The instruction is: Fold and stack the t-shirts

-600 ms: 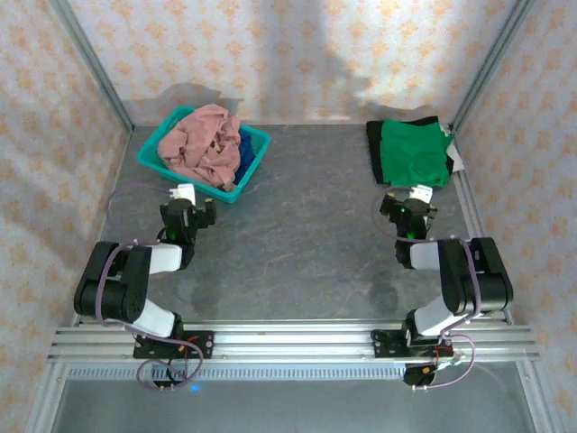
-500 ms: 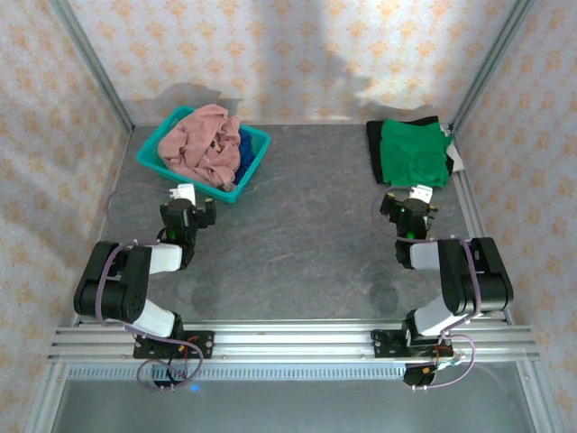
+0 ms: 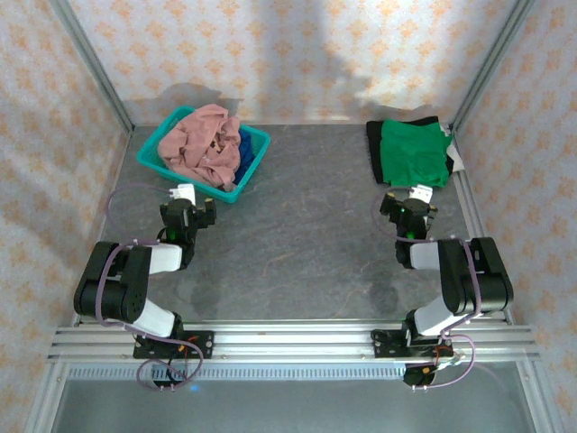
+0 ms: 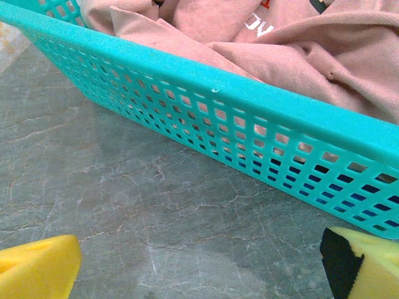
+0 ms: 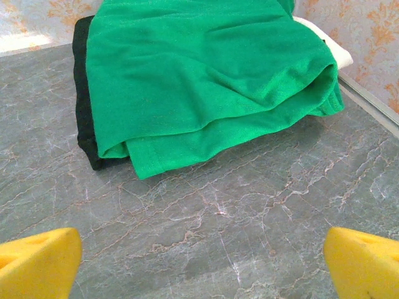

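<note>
Hovering just at basket's [image 4: 249,118] near side, your left gripper [image 3: 185,197] had fingers spread, empty. Pink tee [image 3: 200,142] lay heaped in basket, blue tee [image 3: 245,150] peeking beside it. Green tee [image 3: 413,152] lay folded well right of basket. Right gripper [image 3: 413,198], also well right of basket, was spread, empty.

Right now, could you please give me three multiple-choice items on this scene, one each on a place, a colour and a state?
1. Where does the pink t-shirt lie? A) in the teal basket B) beside the right arm C) on the bare table
2. What colour is the folded t-shirt by the right wall? A) blue B) green C) pink
3. How do the left fingers and right fingers stand? A) both apart, empty B) left shut on cloth C) right shut on cloth
Answers: 1 A, it heaps above the basket rim; 2 B, green cloth covers a dark garment; 3 A, yellow tips stand wide apart over table.
</note>
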Robot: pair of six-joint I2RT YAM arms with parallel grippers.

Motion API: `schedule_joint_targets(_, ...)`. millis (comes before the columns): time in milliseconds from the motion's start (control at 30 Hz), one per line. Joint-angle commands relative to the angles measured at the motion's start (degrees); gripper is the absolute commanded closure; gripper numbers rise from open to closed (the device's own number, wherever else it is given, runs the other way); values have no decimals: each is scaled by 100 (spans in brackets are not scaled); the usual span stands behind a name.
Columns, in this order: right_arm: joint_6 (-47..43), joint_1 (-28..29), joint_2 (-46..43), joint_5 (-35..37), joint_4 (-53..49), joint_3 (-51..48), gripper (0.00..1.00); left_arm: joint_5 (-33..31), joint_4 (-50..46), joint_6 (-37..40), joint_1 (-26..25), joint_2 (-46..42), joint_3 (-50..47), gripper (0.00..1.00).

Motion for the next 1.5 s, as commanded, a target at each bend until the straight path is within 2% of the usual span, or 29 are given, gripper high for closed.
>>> schedule_joint_targets(0,-57,-9,-14,-43,-10,46,1,27,128,76,12,-19,99,0)
schedule_joint_targets(200,-59,-9,-31,-42,7,31,1,10,162,82,14,-21,85,0)
schedule_joint_targets(233,-55,-4,-50,-15,11,49,1,-186,-11,38,-29,-87,152,0)
schedule_joint_targets(267,-27,0,-104,55,-177,115,1,-470,-342,-2,-87,-251,278,0)
schedule_joint_targets(333,23,24,-365,261,-768,347,1,-963,-1663,-226,-178,-688,784,0)
schedule_joint_targets(400,70,29,-724,268,-1819,772,1,-1314,-2793,-769,-178,-1190,1189,0)
schedule_joint_targets(467,168,26,-1069,-53,-2598,1121,1,-1332,-3628,-1493,-178,-1841,1391,0)
schedule_joint_targets(567,1077,26,-1577,-415,-3127,1360,1,-2100,-5899,-4049,-157,-2573,2139,0)
schedule_joint_targets(600,1757,18,-1710,-334,-3394,1456,1,-1683,-6346,-4197,-57,-2577,2426,0)
schedule_joint_targets(667,3074,-26,-1883,238,-4221,1645,1,113,-6369,-3817,19,-2135,3033,0)
schedule_joint_targets(700,3214,-53,-1888,29,-4289,1686,1,419,-6643,-4059,-99,-1757,3451,0)
schedule_joint_targets(733,2827,-73,-1829,-594,-4163,1746,1,561,-6754,-4039,-315,-1418,3802,0)
schedule_joint_targets(767,2513,-58,-1719,-1148,-4219,1915,1,374,-7033,-3937,-663,-1013,4291,0)
schedule_joint_targets(800,2386,-40,-1560,-1536,-4502,2159,1,-168,-7433,-3852,-1069,-606,4814,0)
schedule_joint_targets(867,2344,52,-1274,-1717,-5091,2574,1,-808,-8088,-3692,-1543,167,5784,0)
schedule_joint_targets(933,2249,175,-1120,-1684,-5425,2766,1,-803,-8503,-3637,-1752,983,6594,0)
schedule_joint_targets(1067,2234,237,-1100,-1722,-5331,2602,1,-771,-8833,-3416,-2140,2376,8069,0)
schedule_joint_targets(1167,2302,235,-976,-1740,-5466,2642,1,-604,-9413,-3574,-2141,3626,9864,0)
schedule_joint_targets(1300,2306,237,-714,-1909,-5644,2762,1,-930,-10299,-4039,-2090,5191,12619,0)
schedule_joint_targets(1367,2204,234,-569,-2119,-5772,2878,1,-826,-10288,-4403,-1955,5648,13166,16)
schedule_joint_targets(1400,2097,237,-507,-2312,-5784,2900,1,-718,-10126,-4630,-1864,5755,13135,21)
schedule_joint_targets(1467,1935,237,-426,-2583,-5809,2933,1,-549,-9811,-4980,-1704,5859,12991,26)
